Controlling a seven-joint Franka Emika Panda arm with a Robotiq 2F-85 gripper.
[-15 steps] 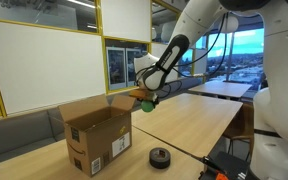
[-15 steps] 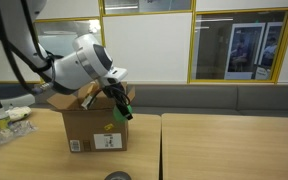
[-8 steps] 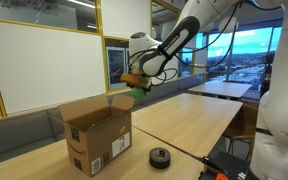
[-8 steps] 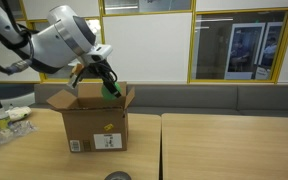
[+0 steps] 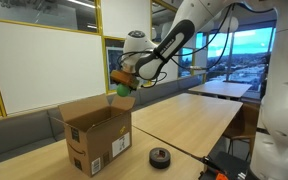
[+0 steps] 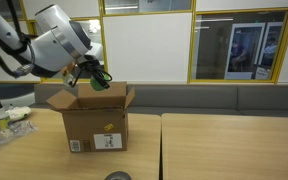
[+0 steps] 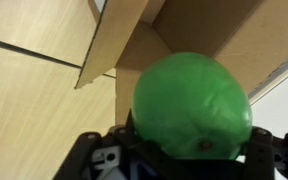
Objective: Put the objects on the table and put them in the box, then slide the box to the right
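Note:
My gripper is shut on the bright green ball, which fills the wrist view. In both exterior views the ball hangs in the air just above the open top of the brown cardboard box, near its flaps. The box stands on the light wood table with its flaps up. The black ring-shaped roll lies flat on the table in front of the box; only its top edge shows in an exterior view.
A second table stands behind near the windows. A dark bench runs along the wall behind the table. Crumpled plastic lies beside the box. Black gear sits at the table's near corner.
The arm has carried the green ball up and sideways from beside the box's front to above its open top. Box and roll have not moved.

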